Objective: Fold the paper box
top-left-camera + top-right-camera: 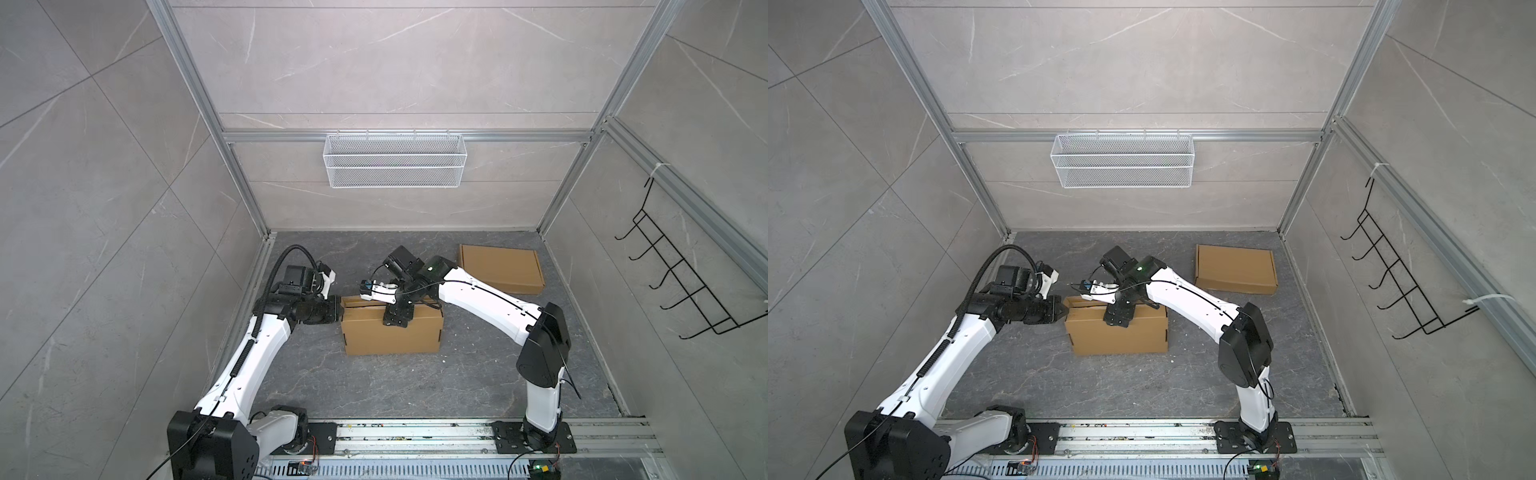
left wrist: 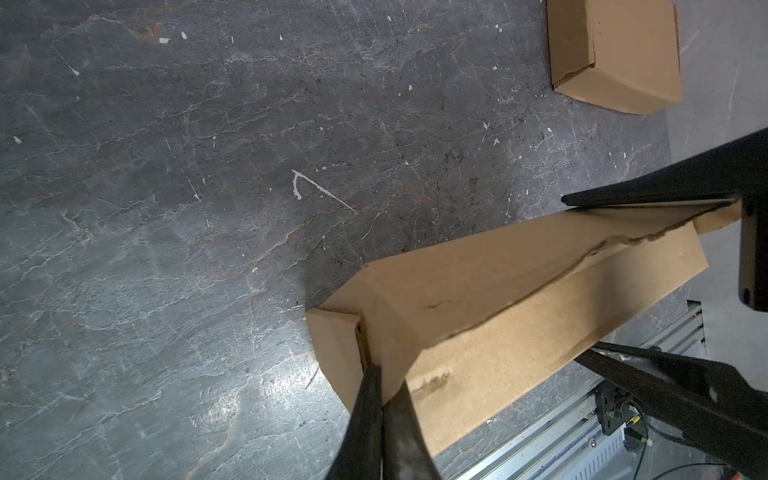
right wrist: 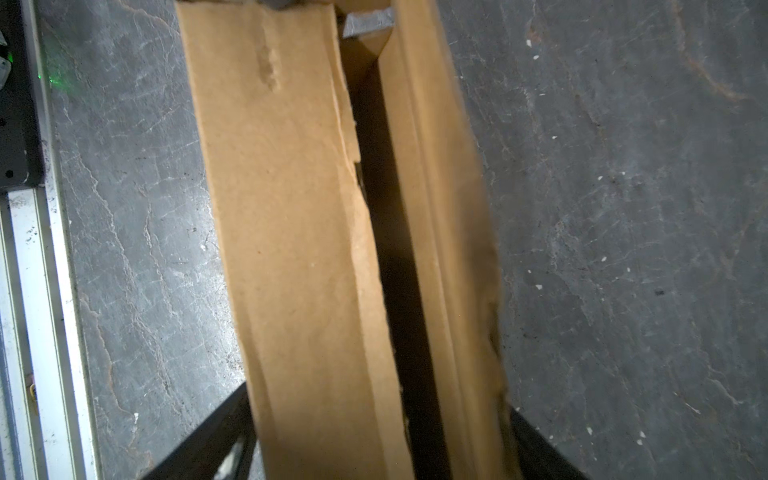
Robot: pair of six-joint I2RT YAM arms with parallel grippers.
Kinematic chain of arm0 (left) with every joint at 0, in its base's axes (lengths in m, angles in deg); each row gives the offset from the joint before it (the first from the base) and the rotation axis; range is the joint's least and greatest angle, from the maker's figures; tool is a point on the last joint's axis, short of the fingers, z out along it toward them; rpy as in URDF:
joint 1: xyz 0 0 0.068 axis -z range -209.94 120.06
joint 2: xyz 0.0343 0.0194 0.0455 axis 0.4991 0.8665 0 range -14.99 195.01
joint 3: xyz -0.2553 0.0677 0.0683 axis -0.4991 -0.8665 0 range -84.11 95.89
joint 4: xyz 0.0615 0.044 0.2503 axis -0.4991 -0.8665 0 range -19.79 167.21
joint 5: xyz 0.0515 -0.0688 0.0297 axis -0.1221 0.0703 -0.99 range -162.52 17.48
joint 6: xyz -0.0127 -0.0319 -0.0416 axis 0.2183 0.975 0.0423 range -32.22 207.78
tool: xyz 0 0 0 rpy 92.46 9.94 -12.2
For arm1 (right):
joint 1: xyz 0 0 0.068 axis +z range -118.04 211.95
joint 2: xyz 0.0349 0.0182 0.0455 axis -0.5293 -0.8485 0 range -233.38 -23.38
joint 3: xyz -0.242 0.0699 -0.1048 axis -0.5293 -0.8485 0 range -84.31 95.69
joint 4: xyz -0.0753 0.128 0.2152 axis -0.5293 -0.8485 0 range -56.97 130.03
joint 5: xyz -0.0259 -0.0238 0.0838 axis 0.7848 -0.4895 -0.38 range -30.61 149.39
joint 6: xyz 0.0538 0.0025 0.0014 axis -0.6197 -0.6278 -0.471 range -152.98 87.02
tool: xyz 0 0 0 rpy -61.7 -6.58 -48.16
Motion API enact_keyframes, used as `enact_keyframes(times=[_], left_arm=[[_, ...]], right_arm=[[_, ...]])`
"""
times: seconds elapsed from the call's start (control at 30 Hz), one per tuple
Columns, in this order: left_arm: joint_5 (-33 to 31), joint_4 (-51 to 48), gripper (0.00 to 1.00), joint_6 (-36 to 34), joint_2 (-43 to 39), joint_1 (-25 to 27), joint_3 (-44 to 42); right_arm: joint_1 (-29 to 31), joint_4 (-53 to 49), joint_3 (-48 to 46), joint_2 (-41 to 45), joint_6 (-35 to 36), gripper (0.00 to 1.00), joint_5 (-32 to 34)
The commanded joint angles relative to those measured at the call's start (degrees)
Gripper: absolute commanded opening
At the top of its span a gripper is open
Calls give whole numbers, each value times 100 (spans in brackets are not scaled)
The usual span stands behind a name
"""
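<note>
Dark stone-look tabletop [image 1: 415, 382], grey tiled walls, aluminium framing.
Left gripper [image 2: 380, 374]: pinched tight on the left-end corner of the paper box [image 1: 390, 336], fingers [image 2: 365, 415] pressed together over the cardboard edge.
Right gripper [image 1: 397, 320]: pointing down over the box top, jaws wide, one finger on either side of the upright panels. Contact with the cardboard not clear.
Paper box: mid-table between both arms, partly folded, dark gap between two panels on top.
Counted:
- two brown cardboard boxes, with the second box [image 1: 500, 268] closed flat at the back right, well apart
- two arms
- one wire basket [image 1: 395, 160] on the back wall
- one black hook rack [image 1: 685, 282] on the right wall
</note>
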State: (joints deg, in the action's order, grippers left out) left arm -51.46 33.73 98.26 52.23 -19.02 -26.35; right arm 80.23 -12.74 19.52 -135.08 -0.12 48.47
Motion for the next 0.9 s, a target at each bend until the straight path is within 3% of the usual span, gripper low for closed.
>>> enact_keyframes(times=[0.0,0.53,0.87], left_arm=[[-27,-521,0,-67,108,67,60],[61,-424,1,43,-169,197,109],[42,-537,17,24,-260,200,300]], right_arm=[[45,-218,124,-98,62,78,-9],[165,318,-556,263,-388,65,633],[270,1095,-1350,670,-447,65,934]])
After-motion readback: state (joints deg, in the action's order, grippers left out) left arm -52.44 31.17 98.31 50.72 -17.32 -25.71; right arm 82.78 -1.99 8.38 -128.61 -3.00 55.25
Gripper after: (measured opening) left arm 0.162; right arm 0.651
